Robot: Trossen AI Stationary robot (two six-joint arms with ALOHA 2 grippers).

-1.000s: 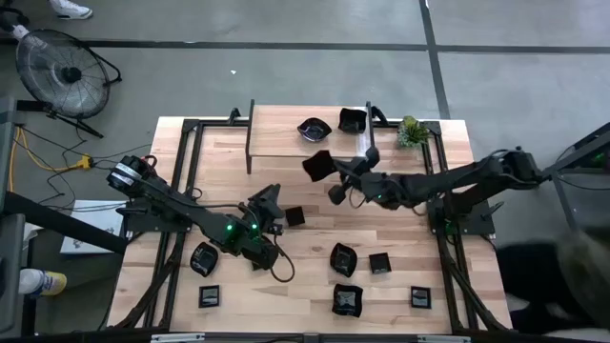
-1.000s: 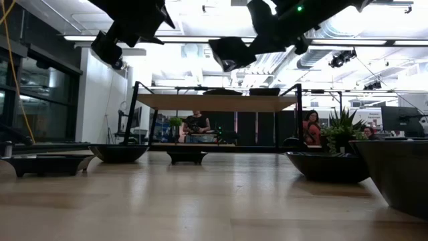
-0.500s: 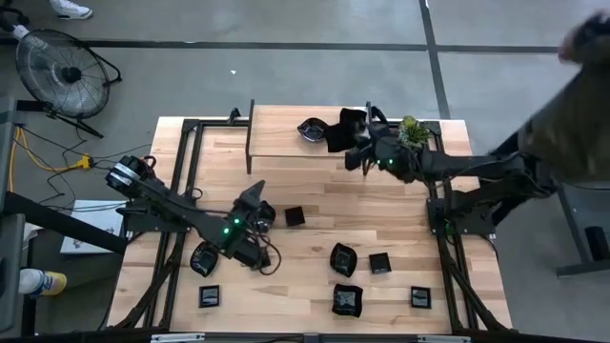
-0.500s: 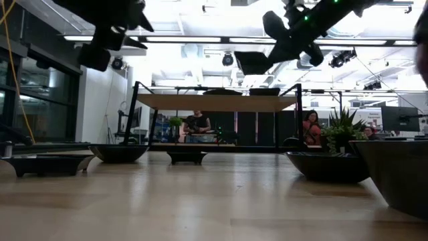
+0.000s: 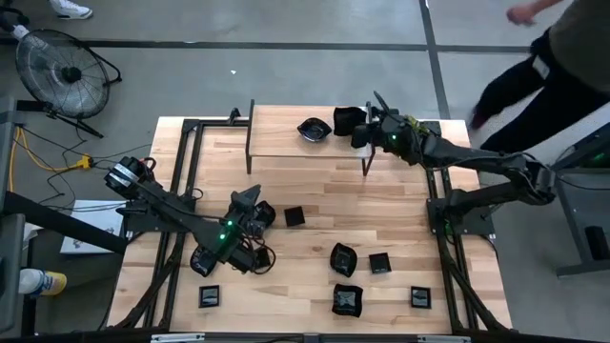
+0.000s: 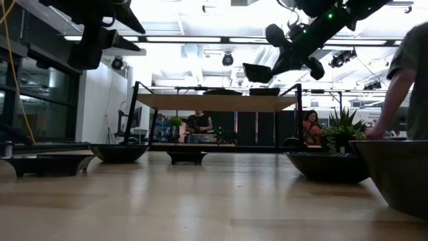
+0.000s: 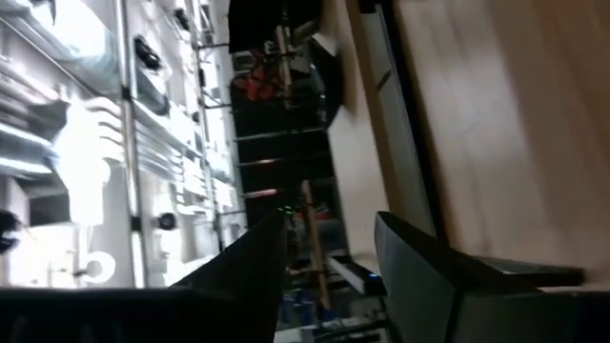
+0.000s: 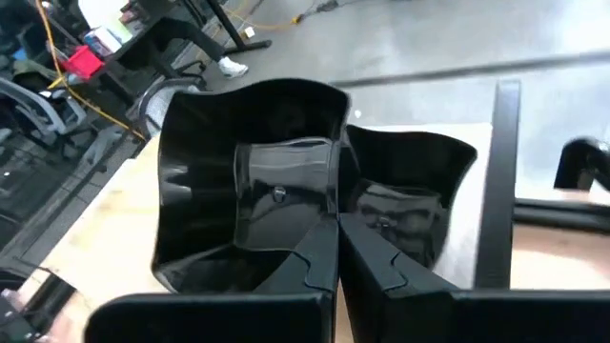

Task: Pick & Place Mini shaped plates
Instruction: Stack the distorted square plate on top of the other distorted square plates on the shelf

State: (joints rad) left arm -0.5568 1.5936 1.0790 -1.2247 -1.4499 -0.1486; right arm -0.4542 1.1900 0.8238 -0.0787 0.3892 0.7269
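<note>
My right gripper (image 5: 360, 129) is shut on a glossy black wavy-edged mini plate (image 8: 248, 181) and holds it above the raised wooden shelf (image 5: 286, 143) at the table's far side. Two more plates rest on the shelf, one close behind the held plate (image 8: 410, 191) and one further left (image 5: 313, 129). Several black plates sit on their bases on the table, among them a small square one (image 5: 295, 216). My left gripper (image 5: 253, 205) hovers open over the table's left middle, its fingers (image 7: 410, 267) apart with nothing between them. My right gripper pinches the plate's side wall (image 8: 329, 214) at its rim, with one finger on the inner face and one on the outer. The fingers come from the table's right, slanting slightly down. The plate (image 6: 262, 71) hangs clear above the shelf.
A small green plant (image 5: 412, 129) stands just right of the shelf. More plates lie near the front edge (image 5: 347, 299) and at the left (image 5: 203, 259). A person (image 5: 553, 48) moves beyond the table's far right corner. Bare wood lies in the table's middle.
My right gripper has carried the plate from over the table's middle toward the far edge and to the right, until it is above the shelf, and has rolled as it went. My left gripper has shifted a little toward the table's left and rolled, still open.
</note>
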